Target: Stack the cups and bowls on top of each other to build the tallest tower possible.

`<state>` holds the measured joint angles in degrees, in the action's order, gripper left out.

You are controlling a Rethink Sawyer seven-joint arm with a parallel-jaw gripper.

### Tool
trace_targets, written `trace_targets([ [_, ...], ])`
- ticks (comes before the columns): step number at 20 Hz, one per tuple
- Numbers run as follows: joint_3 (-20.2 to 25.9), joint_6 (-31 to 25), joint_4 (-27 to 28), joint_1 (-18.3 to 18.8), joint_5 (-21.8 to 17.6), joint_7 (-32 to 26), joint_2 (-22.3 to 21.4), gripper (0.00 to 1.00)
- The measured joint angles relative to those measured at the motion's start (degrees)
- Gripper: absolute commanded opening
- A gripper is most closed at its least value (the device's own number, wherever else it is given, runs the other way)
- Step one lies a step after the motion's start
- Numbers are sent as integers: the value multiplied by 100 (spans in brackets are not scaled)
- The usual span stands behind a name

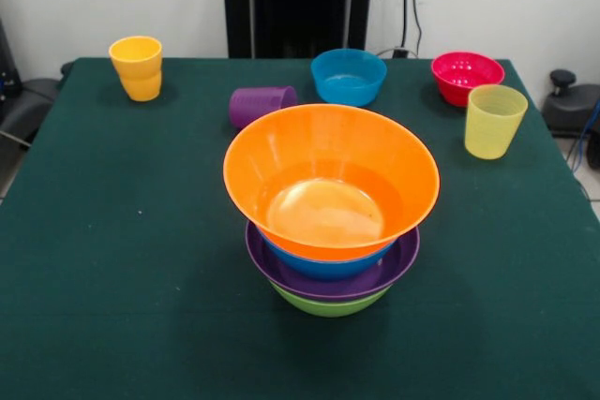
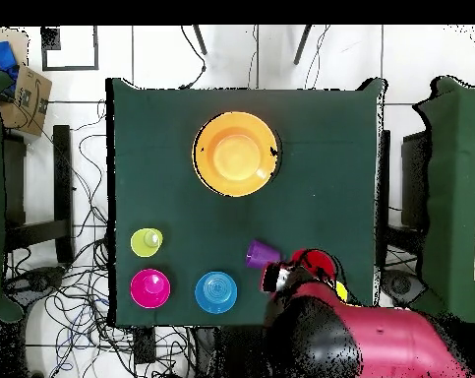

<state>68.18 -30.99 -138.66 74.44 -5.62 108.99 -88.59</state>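
Red and black arm [image 2: 364,340] bulks over the table's [image 1: 112,231] base-side edge in the overhead view, head just beside the purple cup [image 2: 260,253]; claw hidden, state impossible to tell. Tower [image 1: 331,217] stands upright mid-table: green bowl [image 1: 330,303], purple bowl [image 1: 333,274], blue bowl [image 1: 328,264], orange bowl [image 1: 330,180] on top, mouths up. Purple cup lies on its side, long axis level, mouth toward the small blue bowl [image 1: 349,76].

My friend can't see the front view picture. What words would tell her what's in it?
A tower of four bowls, green at the bottom, then purple, blue and a wide orange bowl on top, stands mid-table on a green cloth. Behind it are an orange-yellow cup, a purple cup on its side, a small blue bowl, a red-pink bowl and a pale yellow cup.
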Motion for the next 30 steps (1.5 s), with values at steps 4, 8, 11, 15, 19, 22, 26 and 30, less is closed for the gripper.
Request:
trace_targets([
  [4, -175, 186, 47, -657, -377, 2, -44, 0],
  [8, -586, 189, 382, -1422, -1403, 91, 294, 0],
  [11, -1064, 185, 887, -2113, -2342, 264, 791, 0],
  [15, -1646, 186, 1558, -2819, -3079, 568, 1416, 0],
  [19, -2105, 185, 2072, -3261, -3381, 804, 1905, 0],
  [22, -2501, 185, 2482, -3600, -3543, 976, 2305, 0],
  [26, -2794, 183, 2784, -3844, -3596, 1060, 2581, 0],
  [30, -3154, 184, 3362, -4195, -3621, 1068, 3059, 0],
])
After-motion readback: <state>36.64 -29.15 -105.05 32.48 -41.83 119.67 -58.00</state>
